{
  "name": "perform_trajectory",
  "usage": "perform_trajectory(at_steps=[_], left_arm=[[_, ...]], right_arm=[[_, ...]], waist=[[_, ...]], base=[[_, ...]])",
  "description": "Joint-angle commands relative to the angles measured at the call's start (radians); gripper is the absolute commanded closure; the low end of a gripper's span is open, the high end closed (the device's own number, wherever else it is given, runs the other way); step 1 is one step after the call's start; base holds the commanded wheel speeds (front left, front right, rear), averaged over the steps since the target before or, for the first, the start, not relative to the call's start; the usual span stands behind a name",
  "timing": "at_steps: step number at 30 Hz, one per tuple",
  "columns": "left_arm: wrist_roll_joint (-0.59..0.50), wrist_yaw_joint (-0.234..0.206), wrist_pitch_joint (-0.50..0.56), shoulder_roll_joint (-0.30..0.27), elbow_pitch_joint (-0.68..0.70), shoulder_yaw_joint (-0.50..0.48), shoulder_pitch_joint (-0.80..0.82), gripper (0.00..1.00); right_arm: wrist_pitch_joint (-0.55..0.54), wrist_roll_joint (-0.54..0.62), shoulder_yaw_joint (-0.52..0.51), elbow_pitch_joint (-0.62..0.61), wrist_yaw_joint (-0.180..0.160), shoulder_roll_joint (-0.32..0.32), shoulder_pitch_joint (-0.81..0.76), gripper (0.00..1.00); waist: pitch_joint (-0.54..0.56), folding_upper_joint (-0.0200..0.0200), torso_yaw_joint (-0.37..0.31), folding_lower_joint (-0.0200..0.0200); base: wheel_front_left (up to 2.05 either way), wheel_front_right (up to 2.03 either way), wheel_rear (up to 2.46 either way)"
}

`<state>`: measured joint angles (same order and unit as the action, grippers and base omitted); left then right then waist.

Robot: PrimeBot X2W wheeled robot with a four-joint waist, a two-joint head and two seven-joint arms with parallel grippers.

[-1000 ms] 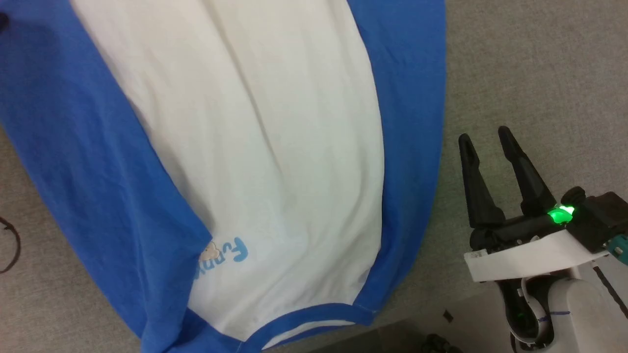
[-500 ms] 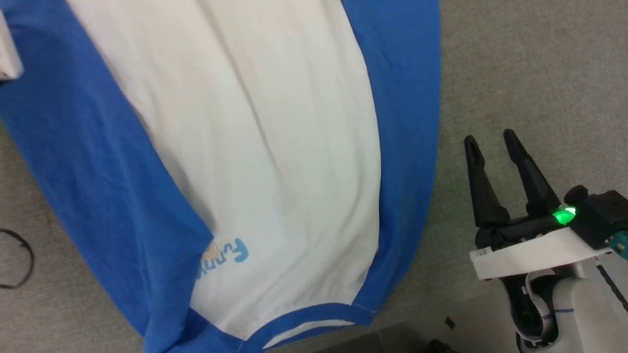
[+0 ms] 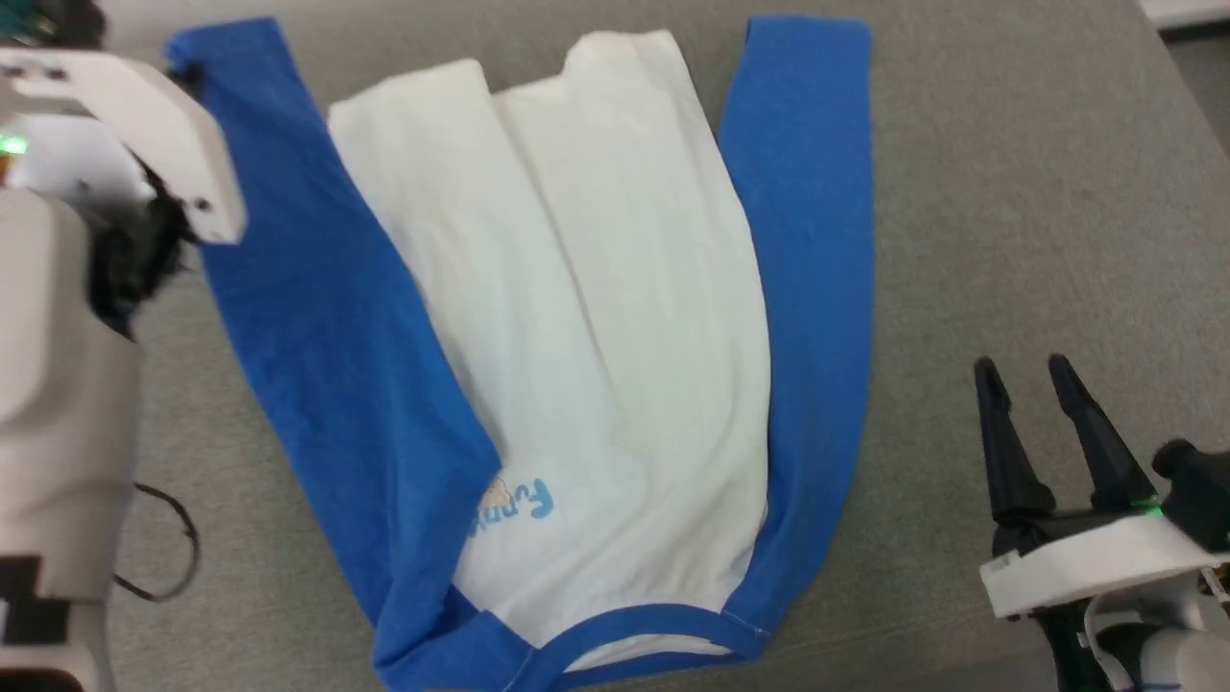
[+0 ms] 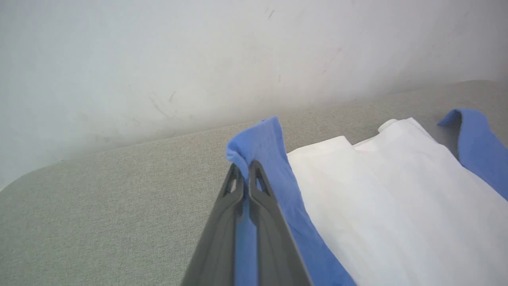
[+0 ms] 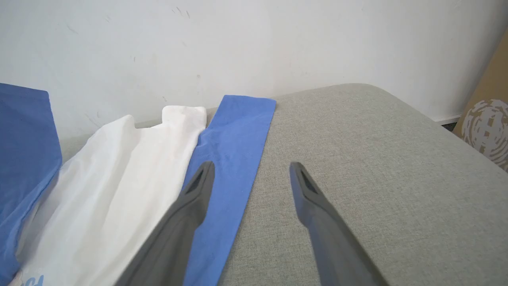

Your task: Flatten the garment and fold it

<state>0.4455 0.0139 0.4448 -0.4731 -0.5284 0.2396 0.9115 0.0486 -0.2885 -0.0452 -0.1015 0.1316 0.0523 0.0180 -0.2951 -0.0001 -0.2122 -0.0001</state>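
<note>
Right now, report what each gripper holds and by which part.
The left gripper is shut on the garment, pinching the cuff end of the blue sleeve on the robot's left. The right gripper is open beside the garment, holding nothing.

Prob. robot test lab, grey fabric-covered table (image 5: 357,159) w/ rounded corner, scuffed white wall (image 5: 278,39), cardboard box (image 5: 484,119)

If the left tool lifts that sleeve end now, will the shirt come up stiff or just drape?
Likely floppy: the sleeve curls limply over the shut left tool. Probably light, as the garment looks thin and wrinkled. It may drag rather than slide freely on the textured table.
</note>
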Motion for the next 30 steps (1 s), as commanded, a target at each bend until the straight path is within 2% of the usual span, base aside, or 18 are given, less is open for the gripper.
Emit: perform_trajectory(at_steps=[1, 8, 14, 20, 25, 30], left_arm=[[0.008, -0.006, -0.016, 0.02, 0.031, 0.008, -0.047, 1.0], [0.036, -0.023, -0.056, 0.132, 0.273, 0.083, -0.294, 1.0], [0.061, -0.016, -0.058, 0.251, 0.394, 0.211, -0.489, 1.0], [0.058, 0.001, -0.094, 0.359, 0.356, 0.341, -0.591, 1.0], [0.051, 0.014, -0.112, 0.404, 0.28, 0.441, -0.61, 1.0], [0.071, -0.021, -0.196, 0.421, 0.165, 0.482, -0.593, 1.0]], right_arm=[[-0.006, 0.005, -0.012, -0.009, -0.001, -0.002, -0.019, 0.0], [-0.036, -0.004, -0.063, -0.037, -0.001, -0.002, -0.084, 0.0], [-0.059, -0.002, -0.093, -0.054, -0.001, -0.002, -0.111, 0.0], [-0.073, -0.005, -0.103, -0.07, -0.001, -0.002, -0.116, 0.0], [-0.082, -0.007, -0.11, -0.081, -0.001, -0.002, -0.12, 0.0], [-0.078, -0.021, -0.114, -0.08, -0.001, -0.002, -0.108, 0.0]], waist=[[0.147, 0.0001, 0.101, 0.0001], [0.217, 0.0001, 0.12, 0.0001], [0.239, 0.0001, 0.1, 0.0001], [0.233, 0.0001, 0.056, 0.0001], [0.203, 0.0001, 0.024, 0.0001], [0.158, 0.0001, 0.004, 0.0001]], base=[[0.0, 0.0, 0.0], [0.0, 0.0, 0.0], [0.0, 0.0, 0.0], [0.0, 0.0, 0.0], [0.0, 0.0, 0.0], [0.0, 0.0, 0.0]])
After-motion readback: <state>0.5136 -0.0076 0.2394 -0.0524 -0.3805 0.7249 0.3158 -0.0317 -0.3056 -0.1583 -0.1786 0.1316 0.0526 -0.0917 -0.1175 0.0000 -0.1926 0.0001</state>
